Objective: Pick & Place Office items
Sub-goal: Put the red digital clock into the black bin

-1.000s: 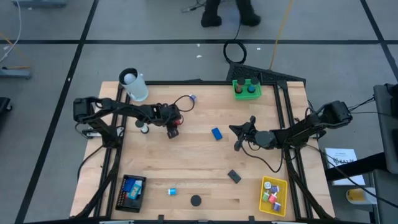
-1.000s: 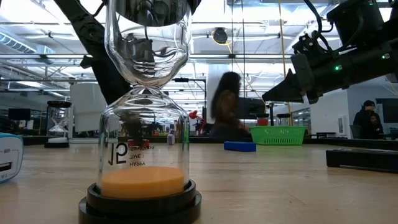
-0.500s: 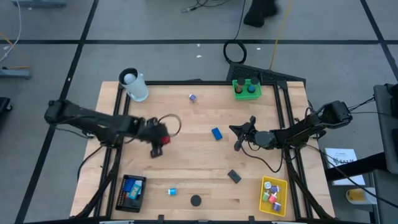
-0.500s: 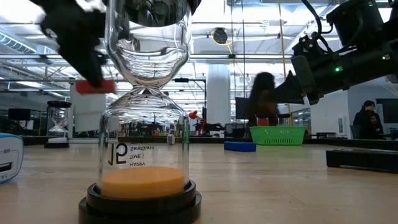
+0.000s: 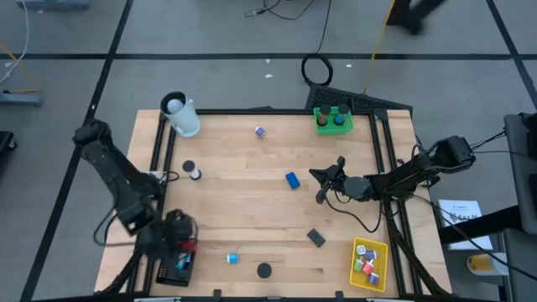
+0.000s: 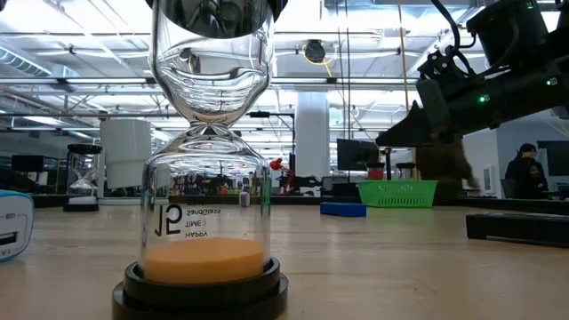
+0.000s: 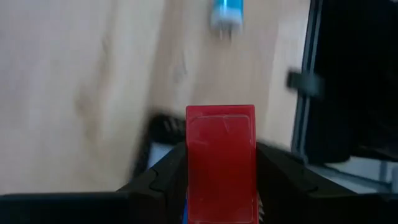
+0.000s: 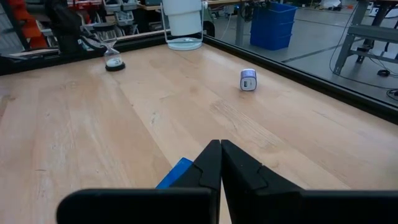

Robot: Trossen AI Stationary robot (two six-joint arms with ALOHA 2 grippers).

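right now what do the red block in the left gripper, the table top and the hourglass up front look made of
Red block, clamped in the left gripper: probably plastic, going by its smooth, even red face with a molded inset outline. Table top: wood, light planks with visible grain, matte. Hourglass: clear glass or clear plastic, I cannot tell which; it shows reflections and see-through walls, orange sand inside, and a glossy black base, likely plastic.

Overhead view straight down, low view level across table [image 6: 400, 258], wrist views close, forward-facing

Robotics lab, wooden table [image 5: 252, 201], ceiling trusses [image 6: 71, 53], monitors [image 6: 356, 153]
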